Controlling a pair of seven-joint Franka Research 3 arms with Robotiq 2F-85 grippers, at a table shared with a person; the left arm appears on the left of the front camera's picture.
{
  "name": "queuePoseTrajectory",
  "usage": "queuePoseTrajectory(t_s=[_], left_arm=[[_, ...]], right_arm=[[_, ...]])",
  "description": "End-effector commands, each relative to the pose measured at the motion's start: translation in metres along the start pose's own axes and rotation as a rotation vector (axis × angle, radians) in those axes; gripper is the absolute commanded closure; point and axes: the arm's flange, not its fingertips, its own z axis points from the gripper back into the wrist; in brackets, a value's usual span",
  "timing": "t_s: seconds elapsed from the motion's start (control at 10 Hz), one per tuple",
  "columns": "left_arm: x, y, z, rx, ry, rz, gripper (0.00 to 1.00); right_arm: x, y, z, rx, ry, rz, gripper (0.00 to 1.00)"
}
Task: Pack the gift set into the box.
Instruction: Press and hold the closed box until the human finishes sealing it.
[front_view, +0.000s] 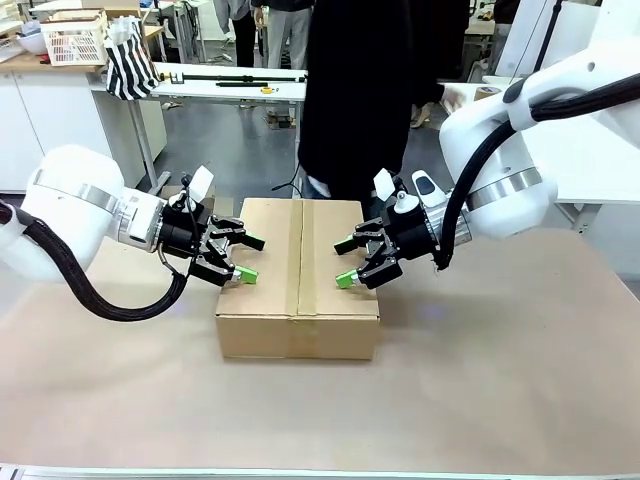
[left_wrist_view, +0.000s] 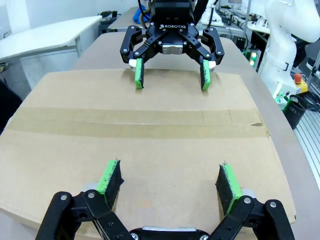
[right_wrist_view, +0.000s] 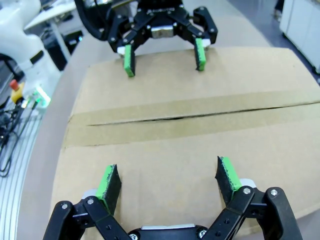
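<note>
The shut top of the box (front_view: 297, 262) hides its inside; the person (front_view: 365, 90) behind it is cut off by the front view's top edge. The left arm (front_view: 70, 215) and right arm (front_view: 520, 150) run out past the sides, and in both wrist views the box spills beyond the frame

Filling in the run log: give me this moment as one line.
box: top flaps closed | left gripper: open, over box's left edge | right gripper: open, over box's right edge
</note>
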Motion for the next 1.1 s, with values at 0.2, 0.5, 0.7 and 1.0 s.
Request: queuePoseTrajectory(t_s=[0.2,0.5,0.7,1.0], left_arm=[[-0.0012,-0.0011,-0.0003,-0.001,0.0,-0.011,0.0],[-0.0012,-0.0011,-0.0003,-0.001,0.0,-0.011,0.0],[-0.0012,-0.0011,-0.0003,-0.001,0.0,-0.011,0.0],[-0.0012,-0.0011,-0.0003,-0.001,0.0,-0.011,0.0]], right_arm=[[-0.0051,0.0017,-0.0011,-0.005,-0.005,-0.018,0.0],[-0.0051,0.0017,-0.0011,-0.005,-0.005,-0.018,0.0],[-0.0051,0.0017,-0.0011,-0.005,-0.005,-0.018,0.0],[-0.0051,0.0017,-0.0011,-0.005,-0.005,-0.018,0.0]])
